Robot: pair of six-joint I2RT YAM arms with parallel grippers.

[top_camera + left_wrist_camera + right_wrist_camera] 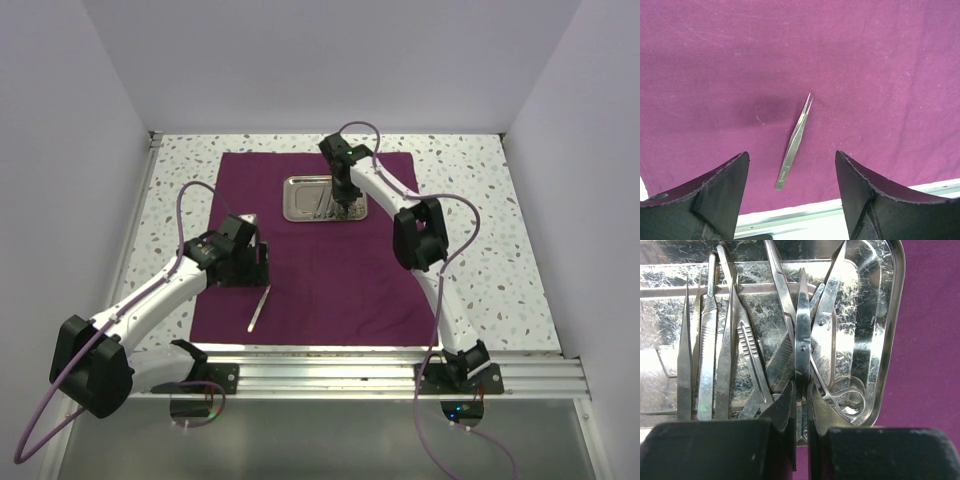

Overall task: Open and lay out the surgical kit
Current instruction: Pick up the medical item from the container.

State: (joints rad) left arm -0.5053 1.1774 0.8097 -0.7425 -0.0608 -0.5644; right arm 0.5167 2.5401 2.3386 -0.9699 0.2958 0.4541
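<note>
Light, stiff and slippery, the slim steel scissors (802,330) in the shiny rectangular steel tray (885,340) sit pinched mid-shank by the fully closed right hand (801,396).

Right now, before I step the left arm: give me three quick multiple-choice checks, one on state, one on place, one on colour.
1. The left gripper is:
A) open, holding nothing
B) shut on a tool
C) out of view

2. The tweezers lie:
A) upright in a cup
B) clamped between two fingers
C) flat on the cloth

3. The cloth is:
A) green
B) purple
C) white

Answers:
1 A: in the left wrist view its two fingers stand wide apart with nothing between their pads.
2 C: the tweezers rest loose on the fabric, seen through the gap between the fingers and touching neither.
3 B: the fabric is a deep purple in every view.
</note>
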